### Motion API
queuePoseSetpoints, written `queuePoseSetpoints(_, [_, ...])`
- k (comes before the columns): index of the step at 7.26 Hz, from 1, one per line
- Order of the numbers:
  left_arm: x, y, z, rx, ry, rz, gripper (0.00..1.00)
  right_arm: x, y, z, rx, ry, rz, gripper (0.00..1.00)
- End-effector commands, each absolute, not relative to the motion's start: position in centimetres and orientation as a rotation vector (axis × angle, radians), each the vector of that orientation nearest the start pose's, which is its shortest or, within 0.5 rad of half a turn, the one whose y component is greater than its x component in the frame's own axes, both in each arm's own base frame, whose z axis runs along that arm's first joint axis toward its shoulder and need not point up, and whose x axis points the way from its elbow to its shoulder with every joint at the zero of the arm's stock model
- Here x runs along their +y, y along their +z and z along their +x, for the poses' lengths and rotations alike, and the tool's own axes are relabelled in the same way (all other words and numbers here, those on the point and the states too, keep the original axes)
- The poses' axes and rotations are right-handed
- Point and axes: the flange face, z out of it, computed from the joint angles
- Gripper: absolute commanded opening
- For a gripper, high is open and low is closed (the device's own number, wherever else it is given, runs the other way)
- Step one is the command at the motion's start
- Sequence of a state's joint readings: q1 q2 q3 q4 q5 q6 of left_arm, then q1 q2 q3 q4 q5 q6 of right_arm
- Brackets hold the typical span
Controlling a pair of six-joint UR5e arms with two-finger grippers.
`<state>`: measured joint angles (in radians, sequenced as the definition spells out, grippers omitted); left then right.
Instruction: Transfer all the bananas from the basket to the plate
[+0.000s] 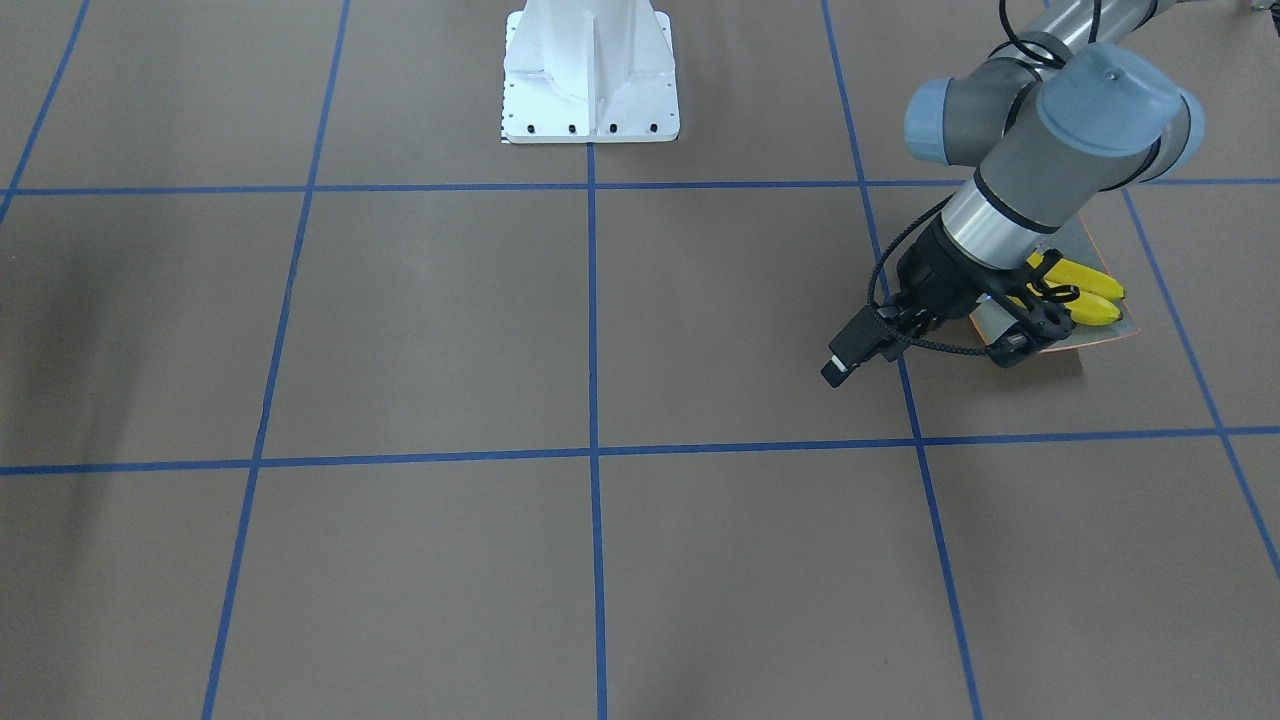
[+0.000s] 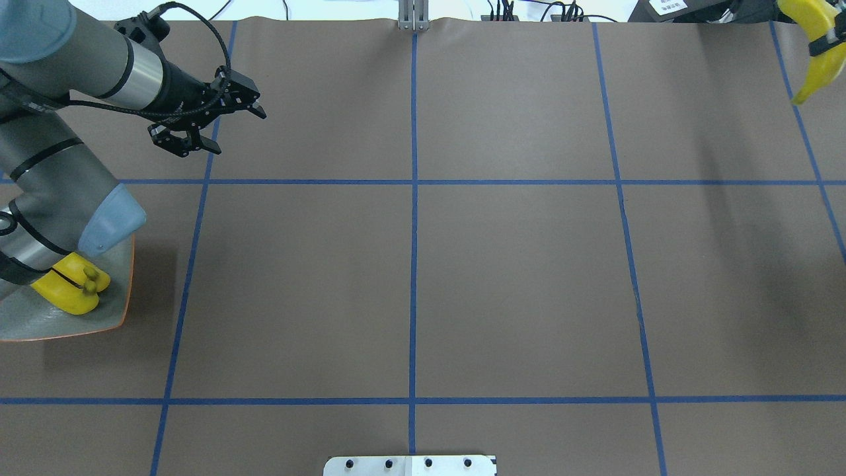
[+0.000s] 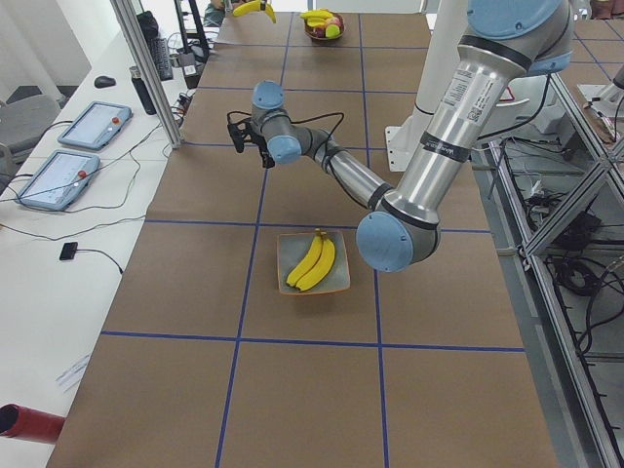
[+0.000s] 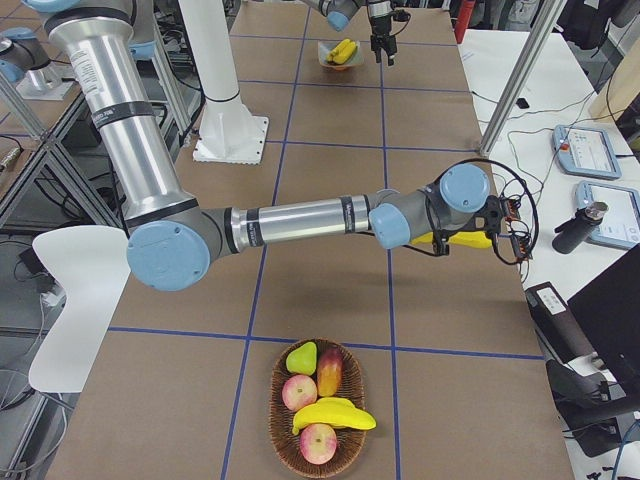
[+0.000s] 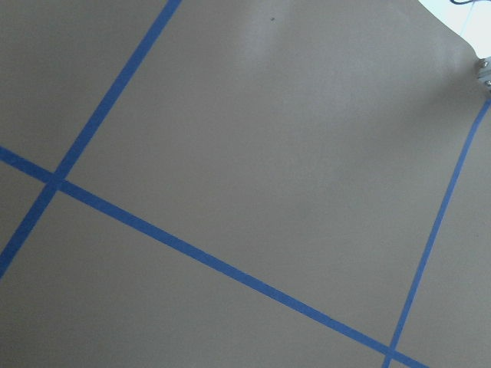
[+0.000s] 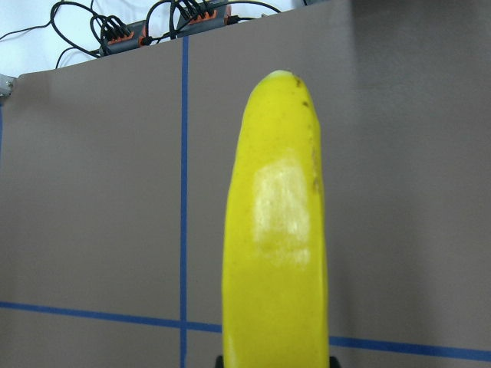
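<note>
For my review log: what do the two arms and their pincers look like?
The left arm and right arm are silver-grey tubes with pale blue joint caps. The left pincer and right pincer are black, two-fingered and angular. A thin black cable loops over the left wrist. Any lettering is too small to read.

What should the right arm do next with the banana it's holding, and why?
Probably carry the held banana across toward the plate: the right pincer grips it over the robot's right side, while the plate, with two bananas, lies on its left.
</note>
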<state>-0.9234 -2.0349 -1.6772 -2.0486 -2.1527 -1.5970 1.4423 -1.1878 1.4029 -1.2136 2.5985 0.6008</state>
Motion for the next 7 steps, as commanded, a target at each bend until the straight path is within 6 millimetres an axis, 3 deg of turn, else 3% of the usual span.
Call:
queuePoseSetpoints(1, [-56.9, 27.6, 33.1, 1.168, -0.534, -0.027, 1.0, -66.1, 38.7, -15.4, -1.148, 0.254, 0.165, 0.0])
queuePoseSetpoints(2, [-57.5, 26.2, 33.6, 1.183, -0.526, -0.017, 1.0, -64.9, 36.6, -21.1, -1.199, 0.31, 0.18, 0.0])
queuePoseSetpoints(4, [-58.0, 25.2, 34.0, 1.278, -0.475, 0.037, 1.0, -63.0, 30.1, -28.8, -1.327, 0.364, 0.119, 0.0])
queuePoseSetpoints(6, [-58.4, 24.4, 34.8, 1.413, -0.494, 0.035, 1.0, -57.8, 27.8, -37.0, -1.481, 0.368, 0.179, 0.0])
queuePoseSetpoints(7, [-58.0, 24.1, 34.8, 1.471, -0.461, 0.061, 1.0, -56.2, 26.0, -39.7, -1.513, 0.32, 0.162, 0.0])
